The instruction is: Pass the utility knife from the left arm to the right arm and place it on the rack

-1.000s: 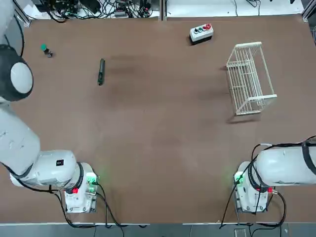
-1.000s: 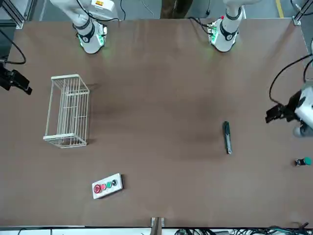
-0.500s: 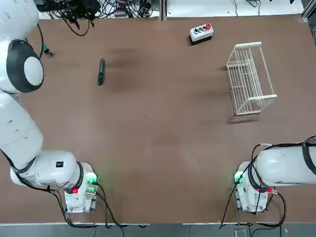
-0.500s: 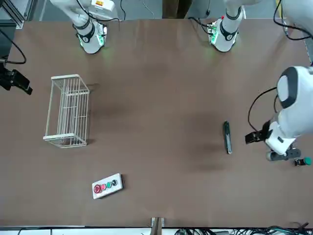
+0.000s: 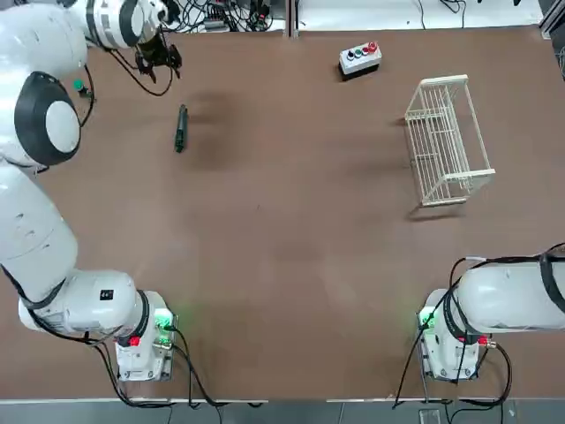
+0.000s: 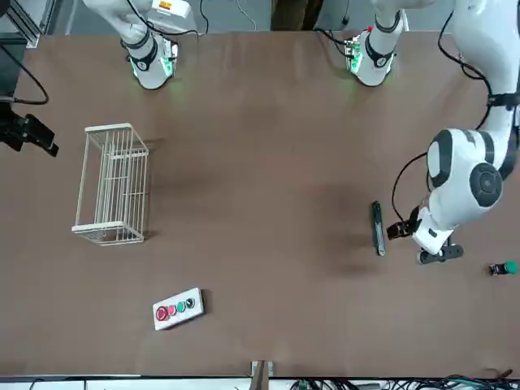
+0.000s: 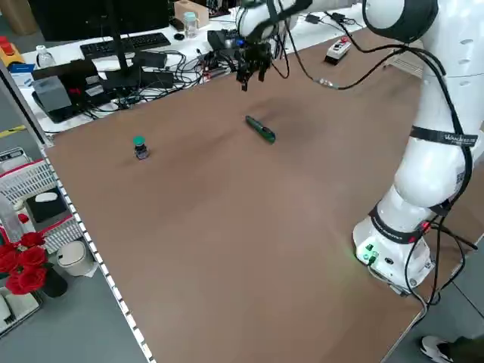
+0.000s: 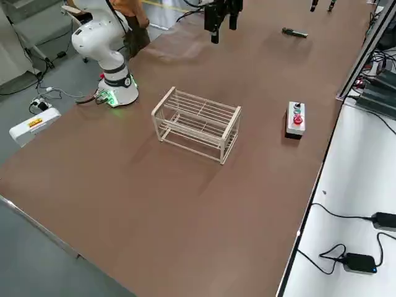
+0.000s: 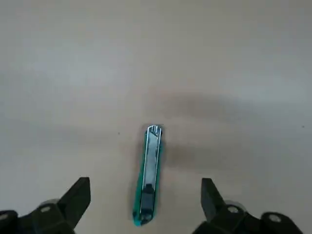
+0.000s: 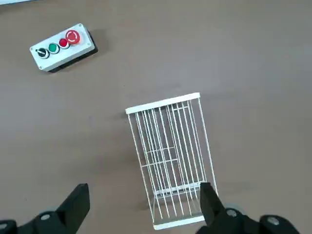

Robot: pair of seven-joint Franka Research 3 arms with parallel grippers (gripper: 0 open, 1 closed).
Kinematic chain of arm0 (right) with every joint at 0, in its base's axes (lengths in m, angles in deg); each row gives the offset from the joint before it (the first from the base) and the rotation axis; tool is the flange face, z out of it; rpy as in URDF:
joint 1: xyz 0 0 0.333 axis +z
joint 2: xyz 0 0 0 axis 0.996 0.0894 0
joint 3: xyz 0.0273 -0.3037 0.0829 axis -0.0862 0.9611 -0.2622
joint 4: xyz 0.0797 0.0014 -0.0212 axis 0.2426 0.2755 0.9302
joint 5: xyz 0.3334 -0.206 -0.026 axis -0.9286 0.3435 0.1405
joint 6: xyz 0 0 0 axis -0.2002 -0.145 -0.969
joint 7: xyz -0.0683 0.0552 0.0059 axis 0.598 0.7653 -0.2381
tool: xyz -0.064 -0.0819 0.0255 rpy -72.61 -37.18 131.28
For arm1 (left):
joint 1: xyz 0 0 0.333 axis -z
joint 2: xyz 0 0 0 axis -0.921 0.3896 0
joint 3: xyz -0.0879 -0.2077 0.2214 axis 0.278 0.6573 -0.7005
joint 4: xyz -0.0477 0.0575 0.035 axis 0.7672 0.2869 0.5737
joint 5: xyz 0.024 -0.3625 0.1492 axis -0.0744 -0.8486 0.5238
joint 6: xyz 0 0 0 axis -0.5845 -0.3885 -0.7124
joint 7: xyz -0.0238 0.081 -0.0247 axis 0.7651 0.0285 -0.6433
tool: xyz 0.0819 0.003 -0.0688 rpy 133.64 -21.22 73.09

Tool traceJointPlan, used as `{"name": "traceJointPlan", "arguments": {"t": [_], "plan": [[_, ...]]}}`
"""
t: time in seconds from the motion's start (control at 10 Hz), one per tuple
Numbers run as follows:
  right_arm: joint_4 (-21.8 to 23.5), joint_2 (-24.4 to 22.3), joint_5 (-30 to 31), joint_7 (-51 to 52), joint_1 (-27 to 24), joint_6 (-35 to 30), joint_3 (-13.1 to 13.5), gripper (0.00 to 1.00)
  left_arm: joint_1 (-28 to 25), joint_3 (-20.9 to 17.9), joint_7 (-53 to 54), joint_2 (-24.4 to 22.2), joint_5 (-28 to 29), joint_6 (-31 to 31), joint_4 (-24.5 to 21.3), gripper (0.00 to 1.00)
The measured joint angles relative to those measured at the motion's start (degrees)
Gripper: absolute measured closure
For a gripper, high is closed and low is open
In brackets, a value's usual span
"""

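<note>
Left gripper [image 5: 158,58] hanging above the far left part of the table [image 5: 291,265], fingers spread wide and grasping nothing, near but clear of the utility knife [image 5: 181,128]. Right gripper [image 8: 223,15] hovering high over its own side of the table, fingers likewise spread and empty, looking down on the rack.

Counting by size, largest first:

- One brown table, bearing all loose items.
- Two white arms: left arm [image 5: 40,132] reaching far out along the table's left edge; right arm [image 5: 508,296] keeping close to its base. Both bases glowing green.
- One white wire rack [image 5: 447,140], standing on the far right part of the table, nothing showing inside it.
- One grey button box [image 5: 360,58], sitting near the far edge, beside but apart from the rack.
- One utility knife, lying flat on the table on the left side, well apart from the rack; in the left wrist view lying between the two fingertips [image 9: 78,195] but below them, untouched.
- One small green-topped object [image 5: 81,88], standing near the left edge, apart from the knife.
</note>
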Motion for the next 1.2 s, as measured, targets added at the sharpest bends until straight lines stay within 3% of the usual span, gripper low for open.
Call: {"name": "traceJointPlan", "arguments": {"t": [0.5,1.1,1.2], "plan": [[0.0,0.0,0.0,0.0,0.2,0.0,-0.4,0.00,0.2,0.0,0.0,5.5,0.5,-16.0,-8.4,0.05],[0.1,0.2,0.0,0.1,1.2,0.0,-0.5,0.00,0.0,-0.1,0.0,10.0,2.4,-20.1,-8.8,0.16],[0.1,0.3,0.0,0.1,1.3,0.0,-0.5,0.00,0.0,-0.1,0.0,10.2,2.4,-20.1,-8.8,0.22]]}}
